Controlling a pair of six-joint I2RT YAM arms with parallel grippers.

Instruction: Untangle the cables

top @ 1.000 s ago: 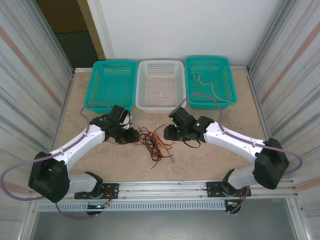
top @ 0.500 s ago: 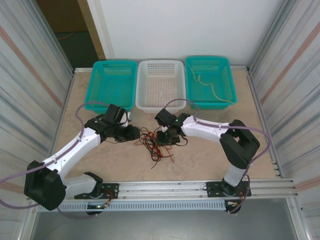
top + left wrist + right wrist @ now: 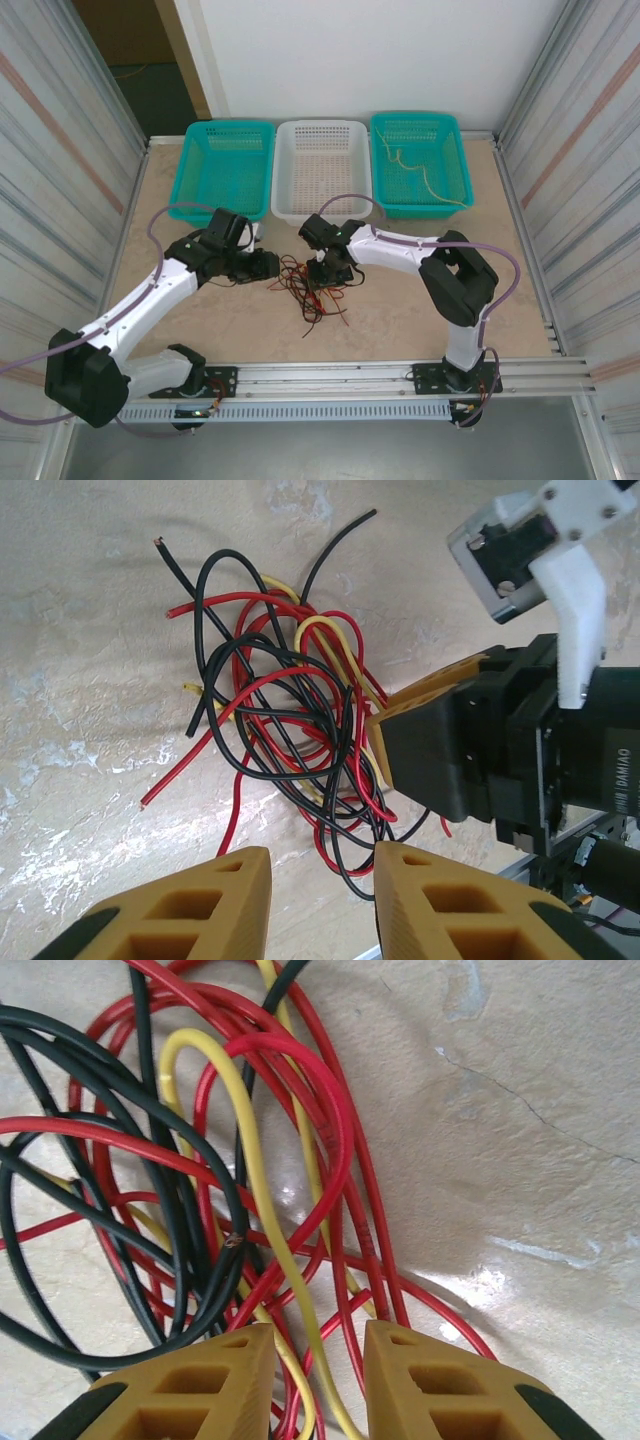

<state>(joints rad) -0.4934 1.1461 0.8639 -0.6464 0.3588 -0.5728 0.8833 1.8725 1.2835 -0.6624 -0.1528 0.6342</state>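
Observation:
The cables (image 3: 308, 284) lie in one tangle of red, black and yellow wires on the table between the two arms. My left gripper (image 3: 268, 268) hovers just left of the heap. In the left wrist view it (image 3: 322, 868) is open with bare table between its fingers, the cables (image 3: 285, 705) a little ahead. My right gripper (image 3: 322, 272) is down on the tangle's right side. In the right wrist view it (image 3: 318, 1345) is open, narrowly, with a yellow cable (image 3: 262, 1210) and red cables (image 3: 340, 1200) running through the gap, not pinched.
Three baskets stand along the far edge: teal (image 3: 225, 165), white (image 3: 322, 170) and teal (image 3: 420, 160). The right one holds a pale yellow cable (image 3: 425, 175). Metal walls close both sides, and a rail (image 3: 330, 375) runs along the near edge.
The right arm has swung left and come down onto the tangle, its jaws narrowing around some wires. The left gripper has barely shifted.

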